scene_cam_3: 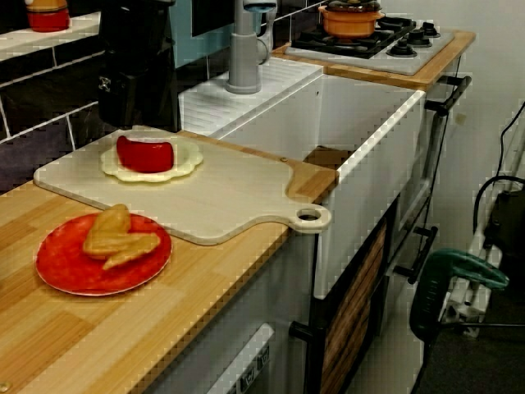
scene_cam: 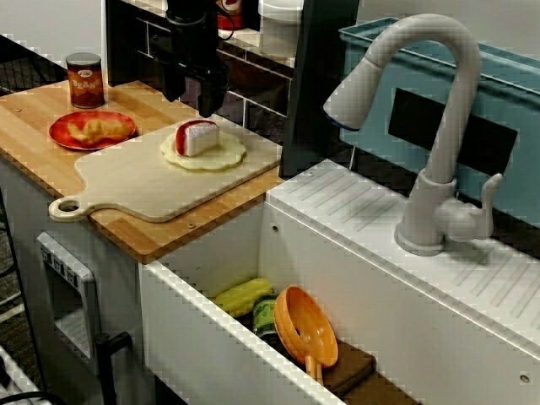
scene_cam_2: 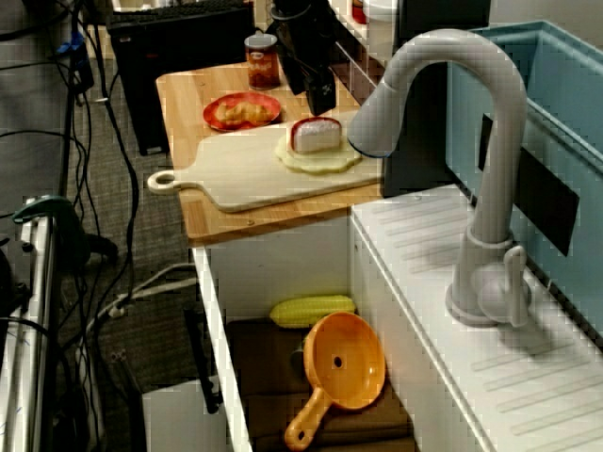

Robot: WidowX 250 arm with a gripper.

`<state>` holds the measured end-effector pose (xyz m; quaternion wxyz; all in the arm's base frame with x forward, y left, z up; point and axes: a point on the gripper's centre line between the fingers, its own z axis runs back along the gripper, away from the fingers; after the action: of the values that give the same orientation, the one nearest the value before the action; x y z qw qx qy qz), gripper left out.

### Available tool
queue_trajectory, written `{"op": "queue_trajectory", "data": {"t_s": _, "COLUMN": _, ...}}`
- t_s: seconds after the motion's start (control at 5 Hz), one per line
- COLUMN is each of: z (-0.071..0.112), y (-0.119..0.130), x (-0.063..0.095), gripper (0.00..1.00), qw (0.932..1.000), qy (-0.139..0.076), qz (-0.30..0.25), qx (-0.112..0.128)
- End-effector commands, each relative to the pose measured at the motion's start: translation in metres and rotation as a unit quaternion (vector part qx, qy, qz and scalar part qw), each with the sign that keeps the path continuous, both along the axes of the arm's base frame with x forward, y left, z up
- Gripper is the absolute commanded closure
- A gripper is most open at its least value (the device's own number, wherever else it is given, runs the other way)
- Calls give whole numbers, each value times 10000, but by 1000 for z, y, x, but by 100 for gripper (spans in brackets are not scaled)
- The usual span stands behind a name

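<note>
The black gripper [scene_cam: 192, 105] hangs over the back edge of the wooden counter [scene_cam: 34, 126]. Its two fingers are spread apart and hold nothing. In the front view their tips sit above and just behind the back edge of the cutting board [scene_cam: 143, 181], clear of its surface.

The nearest thing is a red-and-white wedge [scene_cam: 197, 137]. It lies on a pale yellow scalloped disc [scene_cam: 221, 155] at the board's back corner, the one nearest the sink. The wedge is near the fingers but not touching them, with its red side turned toward the counter's left edge.

The board lies flat along the counter's sink-side edge, and its ring handle points to the front edge. Just beside the board, toward the counter's left edge, a red plate [scene_cam: 63, 135] carries golden fried pieces [scene_cam: 94, 128]. A labelled can [scene_cam: 84, 80] stands upright behind the plate, near the back left corner.

In the white sink [scene_cam: 219, 337] lie a corn cob [scene_cam: 243, 296], a green tin [scene_cam: 266, 316] and an orange strainer [scene_cam: 305, 325]. A grey faucet [scene_cam: 430, 126] stands on the ribbed drainboard behind the sink.
</note>
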<state>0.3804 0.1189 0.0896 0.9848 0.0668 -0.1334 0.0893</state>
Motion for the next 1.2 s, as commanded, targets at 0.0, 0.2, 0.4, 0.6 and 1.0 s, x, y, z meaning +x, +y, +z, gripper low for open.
{"op": "queue_trajectory", "data": {"t_s": 0.0, "z": 8, "y": 3, "x": 4, "gripper": 0, "qw": 9995, "qy": -229, "qz": 219, "qx": -56}}
{"op": "queue_trajectory", "data": {"t_s": 0.2, "z": 0, "y": -2, "x": 4, "gripper": 0, "qw": 9993, "qy": -258, "qz": 269, "qx": -6}}
{"op": "queue_trajectory", "data": {"t_s": 0.4, "z": -7, "y": -4, "x": 5, "gripper": 0, "qw": 9992, "qy": -234, "qz": 314, "qx": 25}}
{"op": "queue_trajectory", "data": {"t_s": 0.6, "z": -13, "y": -5, "x": 4, "gripper": 0, "qw": 9993, "qy": -211, "qz": 307, "qx": 63}}
{"op": "queue_trajectory", "data": {"t_s": 1.0, "z": -12, "y": -3, "x": -3, "gripper": 100, "qw": 9992, "qy": -226, "qz": 334, "qx": 70}}
